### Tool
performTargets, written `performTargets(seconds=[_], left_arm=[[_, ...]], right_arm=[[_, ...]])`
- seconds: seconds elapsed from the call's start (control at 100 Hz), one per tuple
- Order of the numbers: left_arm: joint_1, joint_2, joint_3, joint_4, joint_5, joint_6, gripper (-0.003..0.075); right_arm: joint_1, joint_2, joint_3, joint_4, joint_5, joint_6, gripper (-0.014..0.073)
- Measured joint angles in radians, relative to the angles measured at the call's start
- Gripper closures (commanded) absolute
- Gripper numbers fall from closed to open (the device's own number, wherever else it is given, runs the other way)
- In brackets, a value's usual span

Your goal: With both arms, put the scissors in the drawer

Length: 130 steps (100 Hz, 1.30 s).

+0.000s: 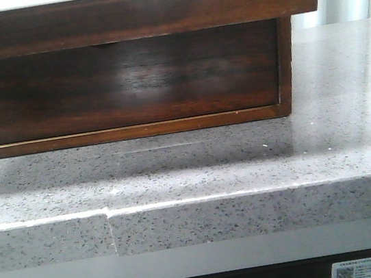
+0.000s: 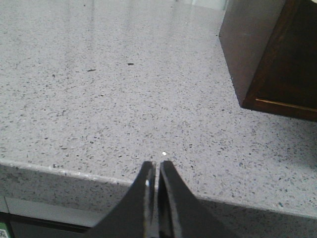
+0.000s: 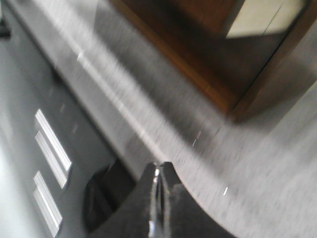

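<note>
So the front view is mostly a dark brown glossy wooden cabinet (image 1: 119, 86) sitting on the grey speckled stone table (image 1: 244, 165), set back from the table's front edge. The wide upper piece with a pale cutout along its top looks like the drawer (image 1: 133, 11), and it sticks out over the recessed panel below it. No scissors visible in any of the three views, so I can't tell where they are

Left gripper (image 2: 154, 171) hangs just over the table's front edge, its dark fingers (image 2: 171, 198) pressed nearly together with only a thin slit between them, nothing held. A corner of the cabinet (image 2: 267, 54) sits further back on the table in that view

Right wrist view is badly motion-blurred. Right gripper (image 3: 158, 171) also has its fingers (image 3: 171, 198) closed up tight and empty, sitting near the table's front edge, with the cabinet's lower corner (image 3: 218, 94) beyond it. Below the edge there's a grey front with pale stripes (image 3: 49, 148)
</note>
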Motion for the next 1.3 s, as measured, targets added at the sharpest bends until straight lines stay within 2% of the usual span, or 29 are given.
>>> performTargets(seconds=[0.21, 0.32, 0.51, 0.6, 0.7, 0.93, 1.05, 1.3], left_arm=[[0.0, 0.0, 0.0, 0.0, 0.0, 0.0, 0.0742], [0.0, 0.0, 0.0, 0.0, 0.0, 0.0, 0.0742], [0.0, 0.0, 0.0, 0.0, 0.0, 0.0, 0.0742], [0.0, 0.0, 0.0, 0.0, 0.0, 0.0, 0.0742], [0.0, 0.0, 0.0, 0.0, 0.0, 0.0, 0.0742], [0.0, 0.0, 0.0, 0.0, 0.0, 0.0, 0.0742], [0.0, 0.0, 0.0, 0.0, 0.0, 0.0, 0.0742], [0.0, 0.0, 0.0, 0.0, 0.0, 0.0, 0.0742]], right_arm=[[-0.148, 0.0, 0.1, -0.002, -0.315, 0.0, 0.0655], [-0.244, 0.0, 0.137, 0.089, -0.459, 0.038, 0.0655], [-0.41, -0.004, 0.155, 0.175, -0.582, 0.151, 0.0655], [-0.496, -0.004, 0.155, 0.177, -0.527, 0.215, 0.0655], [-0.568, -0.027, 0.155, 0.181, -0.398, 0.255, 0.0655], [-0.666, -0.206, 0.155, 0.181, -0.047, 0.268, 0.0655], [-0.7, -0.231, 0.155, 0.181, 0.078, 0.268, 0.0655], [-0.737, -0.231, 0.153, 0.172, 0.1, 0.268, 0.0655]])
